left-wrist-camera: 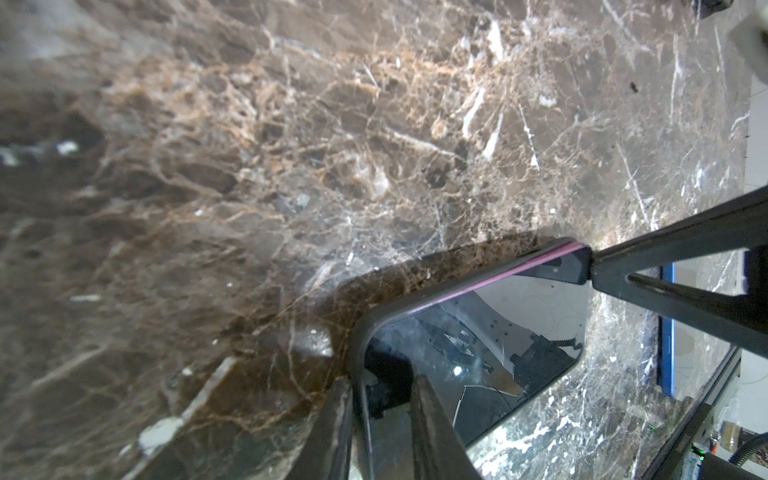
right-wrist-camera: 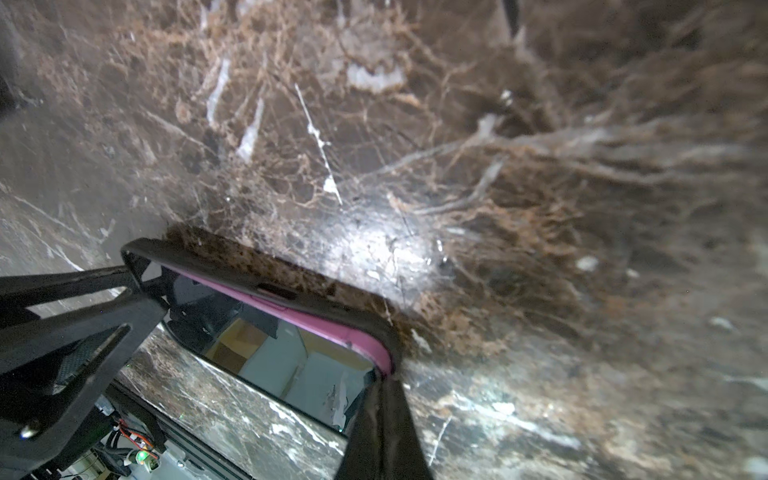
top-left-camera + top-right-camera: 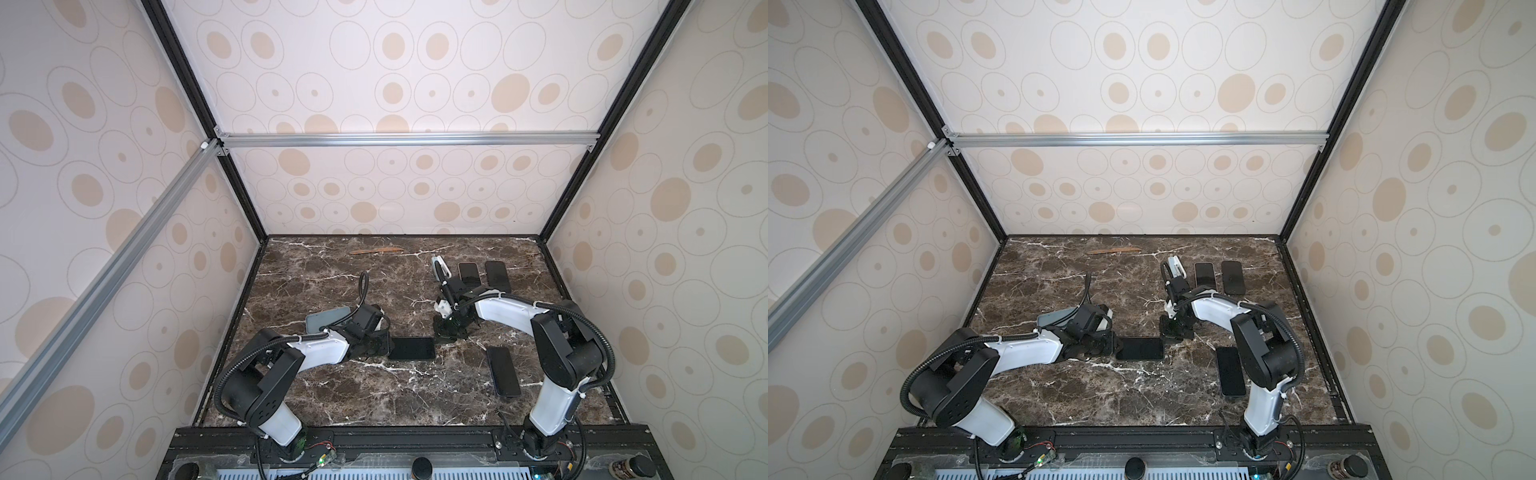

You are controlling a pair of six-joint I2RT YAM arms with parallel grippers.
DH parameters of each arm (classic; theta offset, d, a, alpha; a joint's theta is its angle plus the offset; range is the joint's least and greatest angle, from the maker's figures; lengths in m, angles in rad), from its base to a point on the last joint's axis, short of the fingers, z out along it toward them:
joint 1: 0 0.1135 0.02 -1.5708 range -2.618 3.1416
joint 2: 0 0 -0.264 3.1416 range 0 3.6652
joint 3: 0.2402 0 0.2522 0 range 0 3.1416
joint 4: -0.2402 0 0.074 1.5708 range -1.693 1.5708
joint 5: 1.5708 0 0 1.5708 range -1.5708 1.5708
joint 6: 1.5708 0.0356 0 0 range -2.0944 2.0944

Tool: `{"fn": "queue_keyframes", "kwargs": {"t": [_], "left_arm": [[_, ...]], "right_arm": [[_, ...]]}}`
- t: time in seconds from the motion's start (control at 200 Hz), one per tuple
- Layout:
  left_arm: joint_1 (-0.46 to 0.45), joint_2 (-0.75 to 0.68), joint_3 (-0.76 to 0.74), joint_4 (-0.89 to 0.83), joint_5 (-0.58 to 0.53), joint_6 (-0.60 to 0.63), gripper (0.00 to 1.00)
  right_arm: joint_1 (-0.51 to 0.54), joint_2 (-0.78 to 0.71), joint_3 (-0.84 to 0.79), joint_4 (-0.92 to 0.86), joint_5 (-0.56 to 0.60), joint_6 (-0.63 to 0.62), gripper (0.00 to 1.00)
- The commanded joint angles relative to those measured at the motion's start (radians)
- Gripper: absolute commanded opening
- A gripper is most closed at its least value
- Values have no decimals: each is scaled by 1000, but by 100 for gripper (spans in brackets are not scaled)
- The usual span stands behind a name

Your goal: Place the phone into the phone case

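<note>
The phone [image 3: 411,348] lies flat, screen up, near the middle of the table [image 3: 332,395], a little toward its front edge, inside the dark phone case [image 1: 360,332]. A strip of its pink side shows above the case's rim along one long edge, so it looks only partly seated there. The left fingers [image 1: 428,424] stand a little apart astride one short end of the case, one outside the rim and one over the glass. Whether they actually pinch it cannot be told. The right fingers [image 2: 382,424] are closed together and their tip rests at the corner of the opposite short end, where the pink edge meets the rim. The phone is probably a stiff, fairly heavy slab with slick, breakable glass, so it should be pushed flat from above rather than squeezed or levered at a corner. The case looks like a softer, flexible shell whose lip must stretch over each corner, and it is likely to slide on the polished marble unless one end is braced. The best place to hold is the case's outer wall at a short end, and the best place to press is the phone's edge just inside the raised rim, working corner by corner. A hard push on the middle of the screen risks a crack.
</note>
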Motion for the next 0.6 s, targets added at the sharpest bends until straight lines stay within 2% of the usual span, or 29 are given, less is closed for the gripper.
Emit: {"fn": "queue_keyframes", "kwargs": {"t": [0.0, 0.595], "left_arm": [[3, 27, -12, 3, 6, -14, 26], [3, 33, -42, 22, 20, -36, 25]], "right_arm": [[17, 113, -58, -23, 102, -10, 4], [73, 242, -83, 17, 166, -2, 4]]}}
